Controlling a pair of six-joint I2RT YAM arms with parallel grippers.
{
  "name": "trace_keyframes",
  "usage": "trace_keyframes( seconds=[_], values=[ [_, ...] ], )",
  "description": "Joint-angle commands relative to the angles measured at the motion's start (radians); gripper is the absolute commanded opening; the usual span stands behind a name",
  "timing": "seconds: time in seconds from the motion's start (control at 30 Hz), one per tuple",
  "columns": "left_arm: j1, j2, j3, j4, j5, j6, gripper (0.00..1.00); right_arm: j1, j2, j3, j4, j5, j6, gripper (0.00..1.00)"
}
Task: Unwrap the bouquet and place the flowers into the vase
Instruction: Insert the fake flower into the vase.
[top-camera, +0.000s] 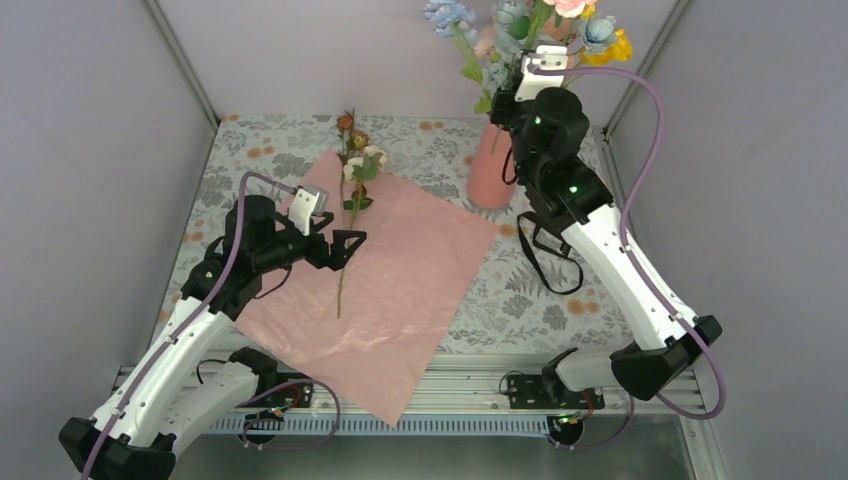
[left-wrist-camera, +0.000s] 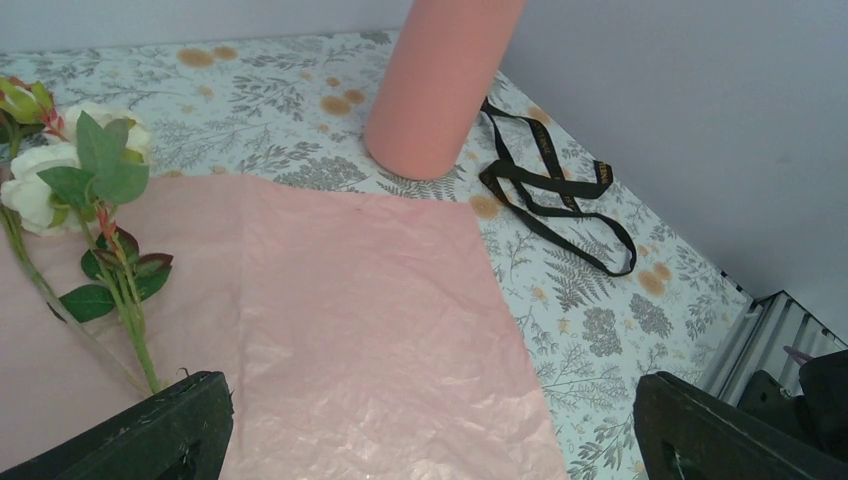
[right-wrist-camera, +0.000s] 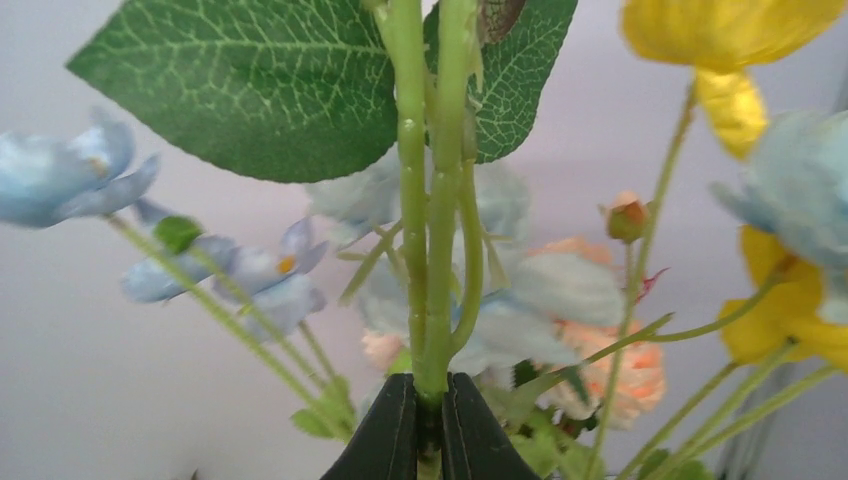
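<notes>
L tool (top-camera: 347, 250) is spread as wide as it goes, w/ nothing in it. It hangs well above the thin lilac-pink paper sheet (top-camera: 400, 290), which lies unfolded and flat on the grey-and-orange floral-print tabletop (top-camera: 440, 150). A couple of long green-stemmed artificial flowers w/ white and orange-red blooms (top-camera: 355, 160) lie on the sheet's far-left part, heads toward the back wall. One stem runs under the L tool, close by one finger (left-wrist-camera: 150, 430) in the wrist view.

R tool (right-wrist-camera: 418, 425) is pinched tight on a cluster of thin green plastic stems (right-wrist-camera: 432, 200) w/ broad leaves, held high above the tall salmon-pink matte cylinder vase (top-camera: 490, 170) at back right. Pale blue, peach and yellow blooms (top-camera: 510, 30) stand up out of the vase – they crowd round the R tool. The vase is upright on the tabletop, just beside the sheet's far-right corner. A thin black ribbon loop (top-camera: 548, 255) lies on the tabletop near the vase base, under the R arm.
</notes>
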Motion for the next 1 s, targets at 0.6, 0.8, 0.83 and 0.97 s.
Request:
trace_keyframes(
  seconds=[0.6, 0.8, 0.83, 0.97],
  values=[
    [-0.005, -0.044, -0.015, 0.016, 0.009, 0.017, 1.0, -0.211, 0.125, 0.152, 0.084, -0.081, 0.061, 0.04],
    [-0.005, -0.046, -0.018, 0.017, 0.01, 0.018, 1.0, -0.235, 0.149, 0.057, 0.118, -0.145, 0.076, 0.04],
    [-0.005, -0.044, -0.016, 0.016, 0.011, 0.018, 1.0, -0.239, 0.157, 0.055, 0.109, -0.148, 0.08, 0.04],
    [-0.005, -0.041, -0.017, 0.012, 0.016, 0.018, 1.0, -0.247, 0.168, 0.051, 0.069, -0.152, 0.1, 0.04]
  ],
)
